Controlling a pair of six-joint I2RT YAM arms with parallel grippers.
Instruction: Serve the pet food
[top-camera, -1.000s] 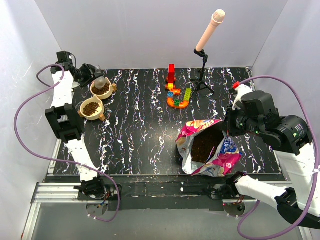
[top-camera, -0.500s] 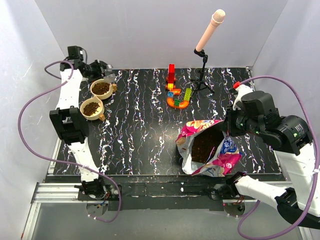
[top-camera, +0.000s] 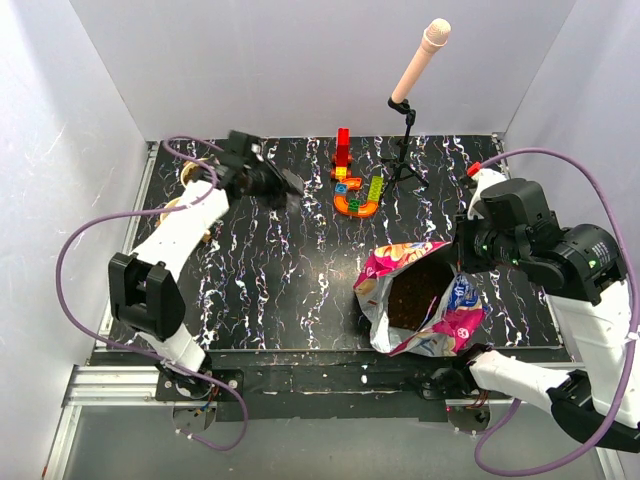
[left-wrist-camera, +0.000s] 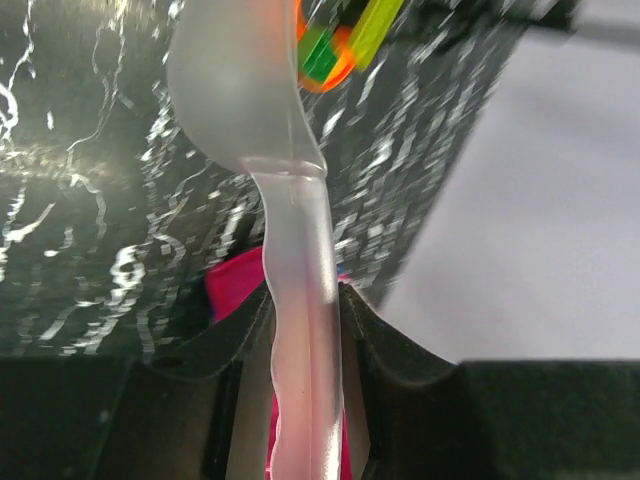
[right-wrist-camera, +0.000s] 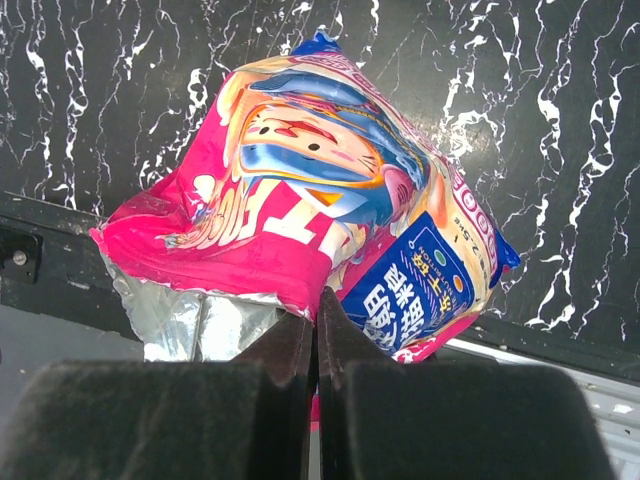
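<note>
We saw left gripper (left-wrist-camera: 300, 300) clamping scoop (left-wrist-camera: 240, 90), right gripper (right-wrist-camera: 317, 305) pinching bag (right-wrist-camera: 330, 200) at 1 o'clock; a slip risked spilling kibble (top-camera: 415, 290)

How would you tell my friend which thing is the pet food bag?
Find the black marbled table, then look at its near right part. The bag lies there with its mouth open, pinched by the right gripper. It alone is shiny pink, blue and white foil, with brown kibble inside.

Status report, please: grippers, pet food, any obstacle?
Left gripper shut on scoop. Right gripper shut on bag rim. Pet food in open bag. Toy blocks aside.
</note>
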